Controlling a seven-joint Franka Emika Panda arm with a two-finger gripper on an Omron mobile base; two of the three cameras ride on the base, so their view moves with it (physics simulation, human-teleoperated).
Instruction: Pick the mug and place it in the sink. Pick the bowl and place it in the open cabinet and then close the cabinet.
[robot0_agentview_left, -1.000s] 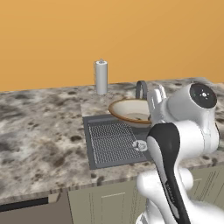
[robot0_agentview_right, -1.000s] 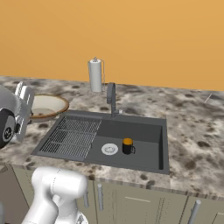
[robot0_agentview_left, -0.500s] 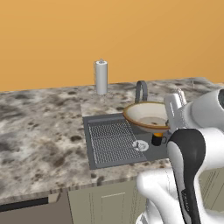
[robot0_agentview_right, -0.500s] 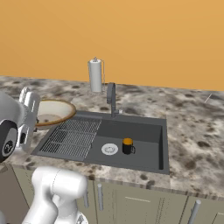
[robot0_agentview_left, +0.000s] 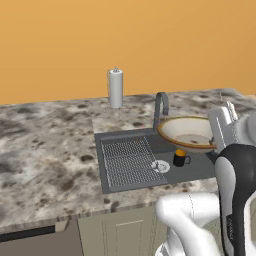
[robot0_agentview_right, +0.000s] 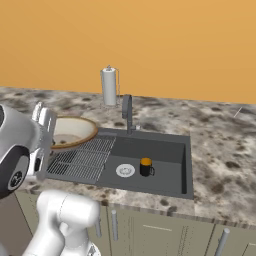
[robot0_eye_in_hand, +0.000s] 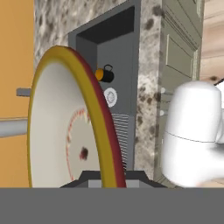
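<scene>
Gripping the bowl (robot0_agentview_left: 189, 132) by its rim, the gripper (robot0_agentview_left: 223, 119) is closed on it and the bowl is held in the air above the sink (robot0_agentview_left: 199, 168). The mug (robot0_agentview_right: 145, 167) is seen upright on the sink floor, just beside the round drain (robot0_agentview_right: 125, 170). A paper towel roll (robot0_agentview_left: 115, 88) is stood on the counter (robot0_agentview_left: 45, 145) behind the tap (robot0_agentview_right: 127, 112).

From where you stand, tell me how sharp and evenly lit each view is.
Left base view: flat even light, no glare, bowl crisp. Right base view: same flat light, mug in the sink sharp, soft shade under the basin walls. Hand view: bowl rim looms large, stretched by closeness, still sharp.
</scene>
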